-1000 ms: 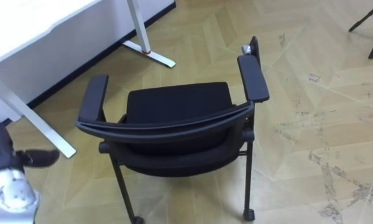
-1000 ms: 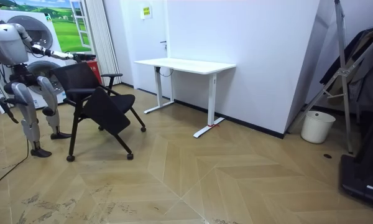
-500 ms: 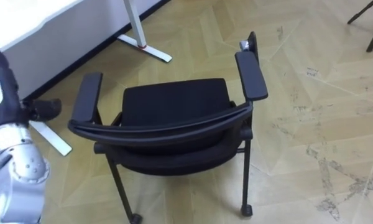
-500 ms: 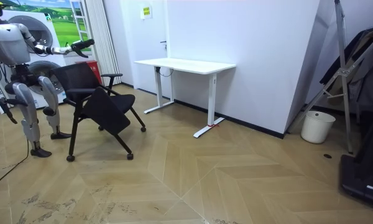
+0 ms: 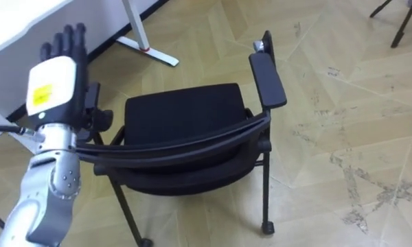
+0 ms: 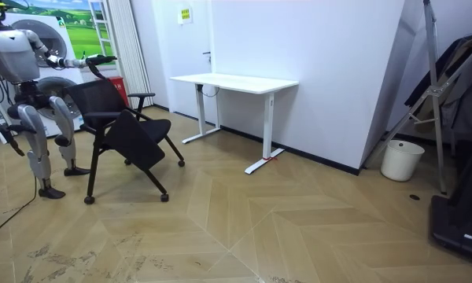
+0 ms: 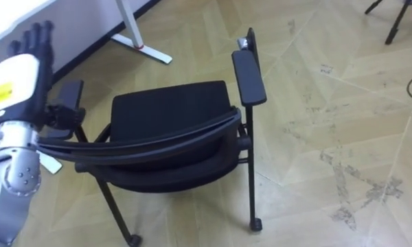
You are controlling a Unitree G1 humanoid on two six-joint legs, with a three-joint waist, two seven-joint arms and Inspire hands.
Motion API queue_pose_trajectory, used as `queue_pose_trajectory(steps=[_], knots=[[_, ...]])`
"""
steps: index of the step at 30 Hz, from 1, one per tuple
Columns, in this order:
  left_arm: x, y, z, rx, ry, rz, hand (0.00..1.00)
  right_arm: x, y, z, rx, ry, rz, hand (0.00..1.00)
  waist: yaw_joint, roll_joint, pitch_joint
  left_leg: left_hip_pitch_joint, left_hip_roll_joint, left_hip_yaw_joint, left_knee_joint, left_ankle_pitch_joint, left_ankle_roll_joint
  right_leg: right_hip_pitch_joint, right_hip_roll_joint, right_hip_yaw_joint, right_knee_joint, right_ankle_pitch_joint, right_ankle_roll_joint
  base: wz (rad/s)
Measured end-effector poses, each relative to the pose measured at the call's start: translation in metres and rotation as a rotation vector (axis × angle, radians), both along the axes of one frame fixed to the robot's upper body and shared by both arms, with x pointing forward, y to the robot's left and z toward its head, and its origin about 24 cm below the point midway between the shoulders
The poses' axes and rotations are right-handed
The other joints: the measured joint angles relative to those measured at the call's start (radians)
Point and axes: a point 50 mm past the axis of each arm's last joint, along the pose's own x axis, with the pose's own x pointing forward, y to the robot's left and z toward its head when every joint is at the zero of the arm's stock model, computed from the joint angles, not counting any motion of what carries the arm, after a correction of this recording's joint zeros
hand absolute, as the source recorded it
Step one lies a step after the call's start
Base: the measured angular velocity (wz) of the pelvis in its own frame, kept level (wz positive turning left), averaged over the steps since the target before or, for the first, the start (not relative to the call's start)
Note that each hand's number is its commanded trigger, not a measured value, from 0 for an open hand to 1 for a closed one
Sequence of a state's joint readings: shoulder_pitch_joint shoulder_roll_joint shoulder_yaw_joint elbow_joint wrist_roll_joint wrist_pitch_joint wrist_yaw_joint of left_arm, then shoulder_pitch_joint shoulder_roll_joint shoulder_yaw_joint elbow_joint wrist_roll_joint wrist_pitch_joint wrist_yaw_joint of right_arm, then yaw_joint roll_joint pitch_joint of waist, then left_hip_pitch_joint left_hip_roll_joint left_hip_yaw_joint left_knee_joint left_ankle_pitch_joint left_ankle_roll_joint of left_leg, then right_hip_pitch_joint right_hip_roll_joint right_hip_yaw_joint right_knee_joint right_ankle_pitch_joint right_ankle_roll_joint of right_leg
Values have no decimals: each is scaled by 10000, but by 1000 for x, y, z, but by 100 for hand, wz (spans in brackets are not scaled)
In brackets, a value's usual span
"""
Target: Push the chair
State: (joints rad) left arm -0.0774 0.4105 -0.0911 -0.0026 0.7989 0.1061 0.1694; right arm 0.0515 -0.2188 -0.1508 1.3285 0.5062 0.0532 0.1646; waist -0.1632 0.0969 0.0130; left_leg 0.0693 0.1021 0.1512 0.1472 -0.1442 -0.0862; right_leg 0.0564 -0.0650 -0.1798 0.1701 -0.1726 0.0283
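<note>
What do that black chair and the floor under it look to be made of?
Chair: seat looks matte black fabric, dull, no glare; legs seem thin painted metal tube. Floor: pale herringbone planks, grained and scuffed; wood or laminate, unclear.

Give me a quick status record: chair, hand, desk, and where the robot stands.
chair: black, with armrests, upright on the wood floor, backrest toward the robot
left hand: open, fingers straight, raised over the chair's left armrest; no contact evident
desk: white, ahead and left of the chair, apart from it
robot: stands behind the chair, at the room view's left
</note>
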Motion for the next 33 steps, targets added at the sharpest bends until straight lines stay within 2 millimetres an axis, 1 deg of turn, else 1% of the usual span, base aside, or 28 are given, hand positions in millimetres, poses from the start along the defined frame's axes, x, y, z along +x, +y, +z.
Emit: queue_pose_trajectory(steps=[1, 2, 4, 5, 6, 8, 10, 11, 13, 14, 15, 16, 18, 20, 21, 22, 25, 27, 28, 31, 33], knots=[[1, -2, 1, 275, 327, -322, 0, 1, -2, 1, -61, 5, 80, 0, -29, 96, 45, 11, -5, 0, -2, 0, 0, 1, -1, -3, 1, 0, 0, -4], [2, -3, 1, 426, 519, -476, 0, 1, -3, 1, -103, 2, 91, 0, -44, 159, 54, 6, -8, 1, -5, 0, 0, 1, -3, -12, 1, 0, 1, 0], [2, -2, 2, 902, 1354, -824, 0, 2, -9, 3, -275, -6, 101, 0, -52, 405, 45, -19, -17, 4, -9, 1, 2, -43, -12, -25, 0, 0, 1, 0], [2, -1, 3, 1004, 1535, -856, 0, 0, -10, 3, -303, 53, 99, 0, -66, 451, 41, -28, -17, 4, -5, 2, 3, -44, -12, -35, 0, 0, 1, 0], [2, 1, 8, 1253, 1852, -957, 0, -2, -12, 4, -354, 177, 129, 0, -64, 536, 25, -42, -15, -1, -3, 2, 3, -47, -14, -54, -1, 0, 2, 0], [1, 5, 21, 1861, 2096, -1147, 0, -4, -17, 5, -450, 223, 35, 0, -9, 598, 30, -59, -18, -2, 3, 3, 4, -77, -17, 6, -6, -1, 3, -2], [0, 7, 39, 2534, 2379, -1418, 0, -4, -24, 8, -607, 186, -32, 0, 27, 658, -2, -67, -47, -2, 24, 2, 4, -63, -47, -2, -13, -9, 16, 0], [0, 6, 43, 2678, 2466, -1501, 0, -4, -26, 9, -634, 162, -18, 0, 41, 673, -13, -70, -60, -3, 33, 2, 4, -51, -62, -29, -9, -15, 26, 9], [4, 2, 67, 3268, 2559, -1889, 0, -5, -30, 10, -642, 110, -190, 0, 158, 731, -51, -136, -76, -95, 50, 2, 4, -44, -82, -120, -12, -19, 32, 14], [6, 2, 74, 3396, 2532, -1940, 0, -6, -31, 10, -637, 120, -229, 0, 200, 751, -56, -155, -80, -168, 53, 2, 4, -43, -83, -144, -6, -18, 32, 14], [11, 1, 87, 3381, 2511, -2058, 0, -8, -33, 11, -656, 203, -369, 0, 288, 796, -57, -158, -80, -190, 53, 2, 4, -44, -82, -155, -1, -18, 32, 8], [14, 1, 97, 3276, 2570, -2105, 0, -8, -35, 12, -714, 210, -375, 0, 352, 872, -94, -166, -83, -204, 53, 2, 5, -46, -83, -161, 1, -18, 32, 4], [14, 2, 108, 3332, 2824, -2162, 0, -9, -37, 12, -757, 237, -380, 0, 381, 981, -150, -148, -86, -211, 51, 1, 5, -43, -83, -163, -10, -19, 33, -3], [12, 2, 114, 3459, 3253, -2272, 0, -9, -39, 13, -802, 247, -424, 0, 400, 1010, -154, -97, -89, -199, 45, 1, 5, -14, -85, -153, -5, -19, 33, -8], [10, 2, 116, 3502, 3631, -2322, 0, -10, -39, 13, -823, 245, -507, 0, 404, 1061, -158, -51, -89, -193, 43, 1, 6, 7, -86, -123, 2, -23, 38, -7], [7, 1, 117, 3445, 4082, -2453, 0, -9, -39, 13, -825, 262, -491, 0, 365, 1107, -141, -39, -88, -202, 46, 1, 6, 28, -86, -113, 0, -23, 39, -4], [4, 0, 117, 3076, 5338, -2894, 0, -10, -39, 13, -812, 365, -430, 0, 362, 1135, -112, -55, -89, -237, 40, -4, 15, 10, -86, -118, -2, -25, 40, 0], [2, -1, 116, 2862, 5916, -3090, 0, -14, -39, 13, -790, 535, -465, 0, 383, 1108, -92, -83, -90, -241, 42, -30, 59, -23, -86, -123, 1, -29, 47, 0], [1, -1, 116, 2763, 6231, -3174, 0, -15, -39, 12, -804, 621, -488, 0, 394, 1069, -63, -105, -101, -242, 42, -35, 66, -48, -97, -127, 1, -33, 54, 0], [1, -1, 120, 2716, 6589, -3208, 0, -17, -38, 12, -873, 707, -519, 0, 450, 964, 15, -144, -118, -246, 50, -61, 103, -64, -112, -142, -8, -47, 77, 4], [1, -2, 121, 2708, 6731, -3209, 0, -17, -39, 12, -887, 721, -524, 0, 522, 937, 34, -165, -130, -247, 62, -62, 104, -71, -125, -147, -13, -50, 83, 0]])
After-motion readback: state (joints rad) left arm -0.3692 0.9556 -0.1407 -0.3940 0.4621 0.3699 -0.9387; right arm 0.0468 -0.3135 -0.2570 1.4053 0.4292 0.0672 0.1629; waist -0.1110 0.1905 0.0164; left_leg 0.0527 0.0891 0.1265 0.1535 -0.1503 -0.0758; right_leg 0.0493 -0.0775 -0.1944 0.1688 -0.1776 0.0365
